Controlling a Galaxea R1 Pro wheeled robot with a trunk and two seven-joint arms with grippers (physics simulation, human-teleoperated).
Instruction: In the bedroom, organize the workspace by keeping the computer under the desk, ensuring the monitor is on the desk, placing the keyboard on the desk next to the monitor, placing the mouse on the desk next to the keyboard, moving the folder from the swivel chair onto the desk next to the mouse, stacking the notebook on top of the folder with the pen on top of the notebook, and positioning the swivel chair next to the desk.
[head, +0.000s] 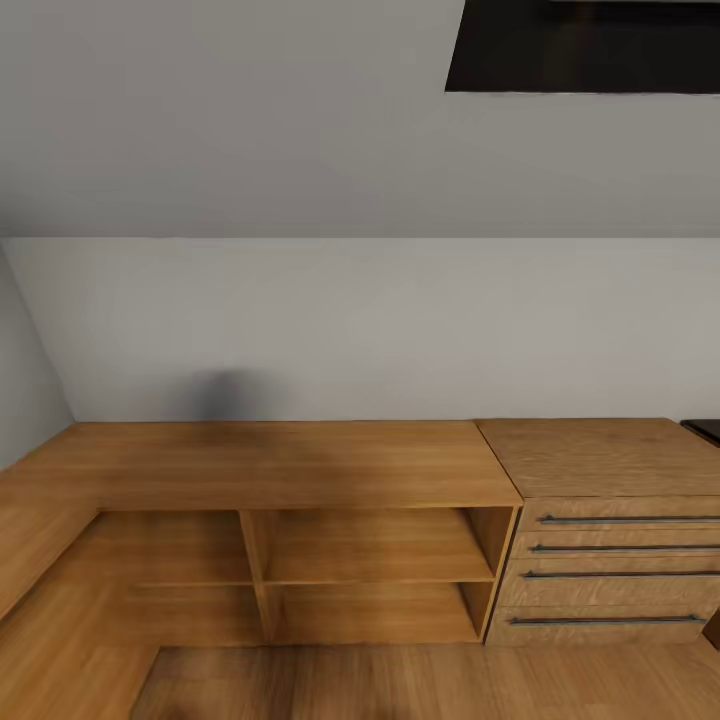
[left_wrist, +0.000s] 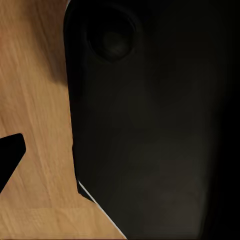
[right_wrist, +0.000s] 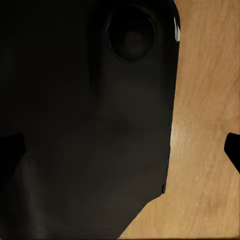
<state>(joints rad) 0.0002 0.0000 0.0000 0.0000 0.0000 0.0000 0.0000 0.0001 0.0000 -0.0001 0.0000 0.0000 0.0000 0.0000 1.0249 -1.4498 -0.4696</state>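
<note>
Facing a pale grey wall, the head view is showing an oak shelf unit that is occupying the lower left and centre of the frame. Its top is bare, and its four open compartments are holding nothing. Just beside it, at the lower right, an oak drawer chest is standing with four drawers and long dark handles. A small dark corner, possibly the desk, is peeking in at the right edge above the chest. A dark rectangular panel is sitting in the upper right of the frame. Wooden floor is running along the bottom.

In both wrist views a large black body of the robot is covering most of the frame, with wooden floor beside it. A dark fingertip is entering at the left edge of the left wrist view, and another at the right edge of the right wrist view. Whether either gripper is open or closed, I cannot tell.
</note>
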